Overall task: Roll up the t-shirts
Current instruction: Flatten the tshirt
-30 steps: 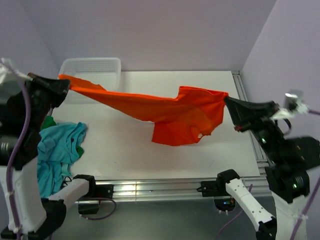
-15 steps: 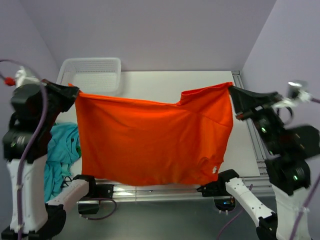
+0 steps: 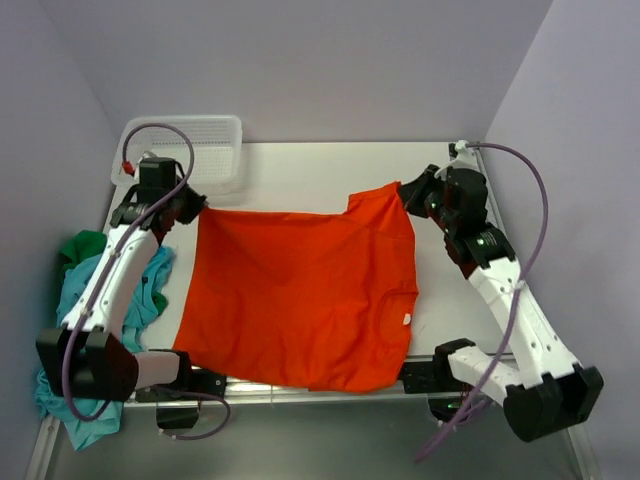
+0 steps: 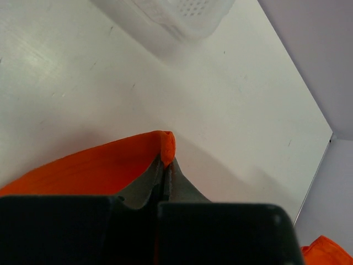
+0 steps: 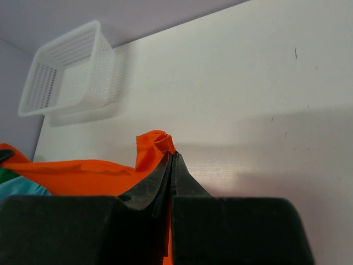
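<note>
Currently the orange-red t-shirt point(image 3: 300, 295) lies spread on the table point(image 3: 300, 168), with its far edge drawn out between the two sets of fingers.

Left fingers point(image 3: 190, 207): closed on the far left corner of the cloth. From there the edge runs across towards the right fingers with only a slight sag.

Right fingers point(image 3: 412, 192): closed on the far right corner, at the sleeve. The sleeve forms a raised peak just inboard of these fingers.

From both grips the shirt body extends back towards the arm bases. Its near edge lies over the metal rail point(image 3: 250, 378) at the front of the table. A small white label shows on the side below the right fingers.

Left wrist view: the fingers point(image 4: 144, 186) are pressed together with a small fold of orange pinched at their tips. The cloth trails off to the left of them. Bare table lies beyond the tips, and the white mesh basket point(image 4: 182, 16) stands further out, well apart from them.

Right wrist view: the fingers point(image 5: 153, 185) are pressed together with a bunched knob of orange at their tips. The cloth again runs off to their left. The basket stands well beyond the tips and to the left.

Other shirts: the teal t-shirt point(image 3: 150, 272) is heaped outboard of the left fingers, nearer the bases and partly under the left arm. Its inner edge lies just beside the orange cloth. The dark green t-shirt point(image 3: 78, 247) shows further outboard, at the table's left edge.
</note>
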`<state>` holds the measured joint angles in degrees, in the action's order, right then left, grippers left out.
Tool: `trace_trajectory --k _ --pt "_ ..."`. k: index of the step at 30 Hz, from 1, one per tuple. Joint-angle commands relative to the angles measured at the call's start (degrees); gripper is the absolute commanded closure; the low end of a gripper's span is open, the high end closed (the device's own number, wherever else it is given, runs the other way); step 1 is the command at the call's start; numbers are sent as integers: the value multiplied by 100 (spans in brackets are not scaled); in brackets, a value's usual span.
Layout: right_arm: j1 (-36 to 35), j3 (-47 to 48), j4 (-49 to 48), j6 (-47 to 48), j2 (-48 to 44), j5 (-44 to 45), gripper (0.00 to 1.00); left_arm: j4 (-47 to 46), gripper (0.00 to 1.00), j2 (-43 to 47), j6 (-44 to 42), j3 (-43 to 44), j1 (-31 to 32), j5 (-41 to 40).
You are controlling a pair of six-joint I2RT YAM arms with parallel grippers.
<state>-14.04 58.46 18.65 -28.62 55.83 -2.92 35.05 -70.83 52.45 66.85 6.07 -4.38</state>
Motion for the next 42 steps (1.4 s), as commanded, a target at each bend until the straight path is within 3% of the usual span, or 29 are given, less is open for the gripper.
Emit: trace_trajectory --k 1,6,9,11,12,13,14,15,19,24,30,36,42 --pt "234 95 -1213 -187 655 29 100 -1052 100 -632 204 170 -18 -1" --pt "551 1113 -1680 -319 2403 -446 100 -1342 100 -1985 240 1188 -18 -72" --pt "710 2237 -1620 -389 3604 -639 100 -1194 100 -2949 30 2189 -18 60" --pt "806 3221 -1103 -460 4335 -631 85 -565 81 -3644 -67 3217 -18 43" --pt "850 3503 -909 -477 4513 -605 73 -395 68 -3814 -155 3507 -18 -18" --pt "868 3880 -586 -478 4637 -570 54 -272 49 -3929 -191 3884 -18 -45" --pt "877 3980 -478 -417 4682 -509 40 -149 42 -4008 -226 4001 -18 -71" --pt "886 3998 -399 -399 4647 -395 18 27 37 -4000 -278 4055 -9 -193" --pt "886 2939 -678 -398 3963 -429 18 -252 30 -3282 -402 3189 -9 -177" --pt "859 1294 -1013 -574 2549 -684 33 -323 30 -1849 -533 2097 -9 -54" --pt "561 -884 -732 -636 905 -543 35 -419 32 -48 -516 96 -9 174" --pt "87 -2047 -275 -776 -291 -315 35 -499 37 1289 -367 -1252 0 657" --pt "-493 -2970 514 -1540 -1389 -78 35 -701 39 2160 -103 -2693 0 913"
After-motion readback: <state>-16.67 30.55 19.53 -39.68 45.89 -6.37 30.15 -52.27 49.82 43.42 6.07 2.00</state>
